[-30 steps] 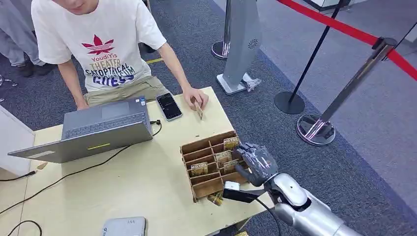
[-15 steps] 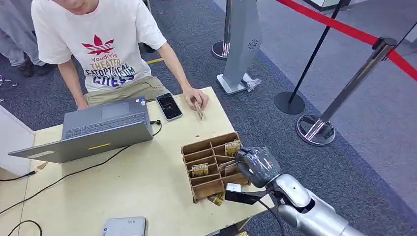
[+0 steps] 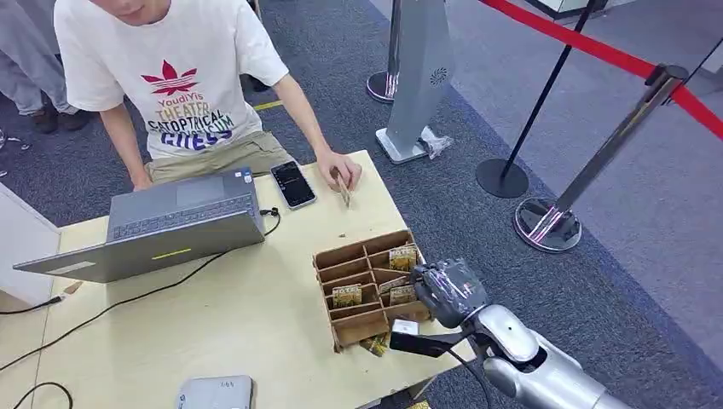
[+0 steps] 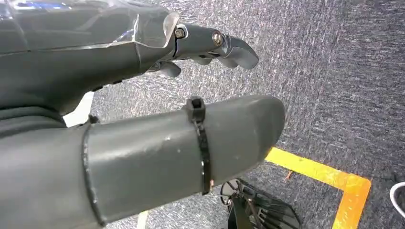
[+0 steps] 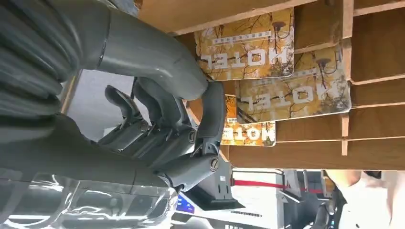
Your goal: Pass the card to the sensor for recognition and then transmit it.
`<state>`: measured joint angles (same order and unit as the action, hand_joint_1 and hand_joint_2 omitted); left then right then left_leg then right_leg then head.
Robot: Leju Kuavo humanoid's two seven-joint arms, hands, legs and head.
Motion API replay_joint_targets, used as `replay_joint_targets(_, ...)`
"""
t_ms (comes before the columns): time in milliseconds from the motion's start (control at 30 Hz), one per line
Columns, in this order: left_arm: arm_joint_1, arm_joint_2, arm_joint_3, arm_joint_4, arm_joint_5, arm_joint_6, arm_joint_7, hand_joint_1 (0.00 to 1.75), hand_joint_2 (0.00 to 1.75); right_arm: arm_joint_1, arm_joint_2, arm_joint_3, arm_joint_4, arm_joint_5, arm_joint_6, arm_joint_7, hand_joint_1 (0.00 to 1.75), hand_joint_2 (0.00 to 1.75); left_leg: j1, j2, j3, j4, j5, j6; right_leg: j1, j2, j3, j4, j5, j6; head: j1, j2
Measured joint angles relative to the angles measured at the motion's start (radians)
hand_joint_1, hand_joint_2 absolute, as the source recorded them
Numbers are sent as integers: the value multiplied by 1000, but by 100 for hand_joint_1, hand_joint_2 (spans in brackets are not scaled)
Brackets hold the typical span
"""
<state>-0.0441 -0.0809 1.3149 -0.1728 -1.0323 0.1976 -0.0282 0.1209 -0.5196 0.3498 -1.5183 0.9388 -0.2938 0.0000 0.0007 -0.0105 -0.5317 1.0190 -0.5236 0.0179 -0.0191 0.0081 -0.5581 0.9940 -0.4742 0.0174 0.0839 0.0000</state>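
Right hand (image 3: 448,290) at the near-right corner of the brown compartmented wooden card box (image 3: 341,256), fingers (image 5: 210,114) curled against a yellow "HOTEL" card (image 5: 248,133) in a compartment; firm grip on it cannot be told; more HOTEL cards (image 3: 346,295) stand in neighbouring compartments; left hand (image 4: 143,71) over grey carpet, fingers apart, holding nothing; beyond the box on the pale table (image 3: 239,315), a grey open laptop (image 3: 170,223), black phone (image 3: 293,184); a person's hand (image 3: 339,170) rests behind the box.
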Motion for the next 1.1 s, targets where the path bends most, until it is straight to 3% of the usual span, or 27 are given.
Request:
replay_joint_targets(133, 0, 0, 0, 0, 0, 0, 0, 0, 0, -6, 0, 0, 8, 8, 2, -3, 175, 175, 0, 0, 0, 0, 0, 0, 0, 0, 0, 0, 0, 0, 0, 0)
replay_joint_targets(733, -1, 0, 0, 0, -18, -9, 3, 0, 0, -29, 1, -2, 28, -21, 0, -30, 175, 175, 0, 0, 0, 0, 0, 0, 0, 0, 0, 0, 0, 0, 0, 0)
replay_joint_targets(1100, -2, 0, 0, 0, -21, -11, -5, 0, 0, -62, 18, -8, 25, -6, -26, -82, 175, 175, 0, 0, 0, 0, 0, 0, 0, 0, 0, 0, 0, 0, 0, 0)
